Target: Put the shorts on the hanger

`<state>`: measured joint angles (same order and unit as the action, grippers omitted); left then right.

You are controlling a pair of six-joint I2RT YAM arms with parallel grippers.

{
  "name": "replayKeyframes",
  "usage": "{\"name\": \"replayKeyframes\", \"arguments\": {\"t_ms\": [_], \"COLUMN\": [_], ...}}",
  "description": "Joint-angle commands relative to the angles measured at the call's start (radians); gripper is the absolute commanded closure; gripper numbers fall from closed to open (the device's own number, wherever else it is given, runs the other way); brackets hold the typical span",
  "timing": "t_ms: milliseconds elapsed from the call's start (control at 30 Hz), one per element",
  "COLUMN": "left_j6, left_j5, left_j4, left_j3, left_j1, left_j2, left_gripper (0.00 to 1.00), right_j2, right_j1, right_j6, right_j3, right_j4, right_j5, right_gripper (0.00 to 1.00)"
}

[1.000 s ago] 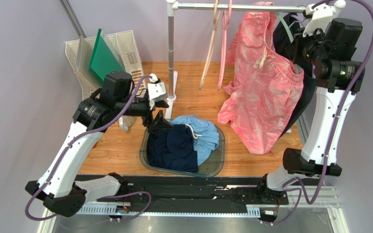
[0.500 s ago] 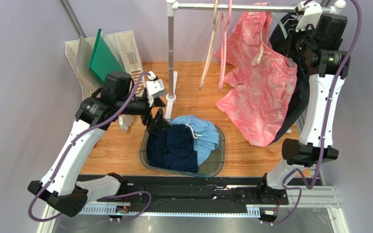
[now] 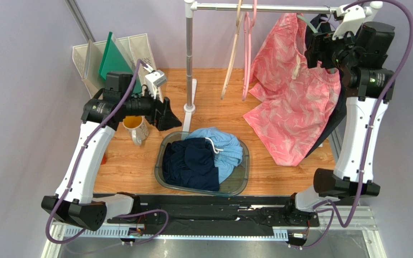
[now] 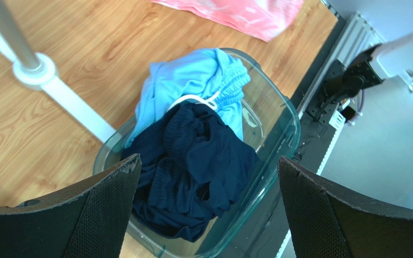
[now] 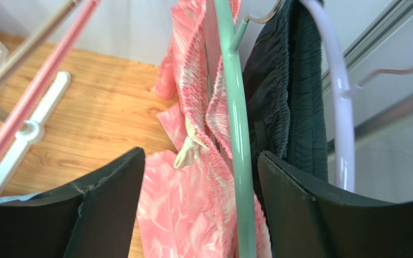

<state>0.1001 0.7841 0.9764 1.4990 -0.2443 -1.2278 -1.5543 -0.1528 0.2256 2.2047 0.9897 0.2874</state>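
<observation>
Shorts (image 3: 295, 102) hang at the right end of the rail (image 3: 257, 7). The waist is bunched against the hanger (image 5: 235, 134) and the bulk sags left, with the hem looking to reach the counter (image 3: 133, 161). Can't tell if the waist is over both hanger arms or only one.

Right hand (image 5: 200, 161) is up at the hanger, fingers spread, pinching nothing. Left hand (image 4: 207, 160) is also spread and empty, above the tub (image 3: 163, 177).

Risks:
- Load looks lopsided and the fabric is thin. Its weight could drag the waist off the hanger arm.
- The drawstring dangles just beyond the right fingertips, so a stray move could snag it and pull the shorts down.
- The lilac hanger (image 5: 338, 107) and its dark garment (image 5: 278, 107) sit just beside. A bump could tip either hook off the rail.

Room and surface: plain lilac-grey walls and a wooden counter. The tub holds a light blue garment (image 3: 225, 148) beside navy ones (image 3: 192, 164). Back left are file trays (image 3: 138, 51) with a green board (image 3: 114, 62). Pink and beige hangers (image 3: 245, 48) hang mid-rail. A mug (image 3: 133, 126) sits under the left arm.
</observation>
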Motion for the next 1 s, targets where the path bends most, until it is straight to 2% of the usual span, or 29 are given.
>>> {"name": "replayKeyframes", "arguments": {"t_ms": [0,167,233,367,533,767,967], "left_j6": [-0.019,0.061,0.069,0.076,0.09,0.098,0.093], "left_j5": [0.003,-0.169,-0.213,-0.252,-0.316,-0.365,-0.471], "left_j4": [0.051,0.182,0.202,0.202,0.194,0.133,0.108], "left_j3": [0.078,0.233,0.236,0.161,0.014,-0.176,-0.253], "left_j1": [0.068,0.074,0.074,0.074,0.074,0.074,0.076], "left_j2": [0.03,-0.015,-0.006,0.027,0.097,0.235,0.304], "left_gripper": [0.01,0.01,0.0,0.01,0.01,0.01,0.01], "right_j2": [0.109,0.215,0.261,0.394,0.578,0.726,0.767], "right_j1": [0.002,0.004,0.004,0.004,0.004,0.004,0.006], "right_j6": [-0.011,-0.002,-0.008,-0.02,-0.017,0.017,0.009], "right_j3": [0.024,-0.006,-0.086,-0.322,-0.639,-0.888,-0.973], "right_j4": [-0.046,0.018,0.056,0.093,0.127,0.161,0.15], "right_j5": [0.001,0.065,0.11,0.292,0.407,0.443,0.444], "right_gripper": [0.15,0.11,0.11,0.11,0.11,0.11,0.11]}}
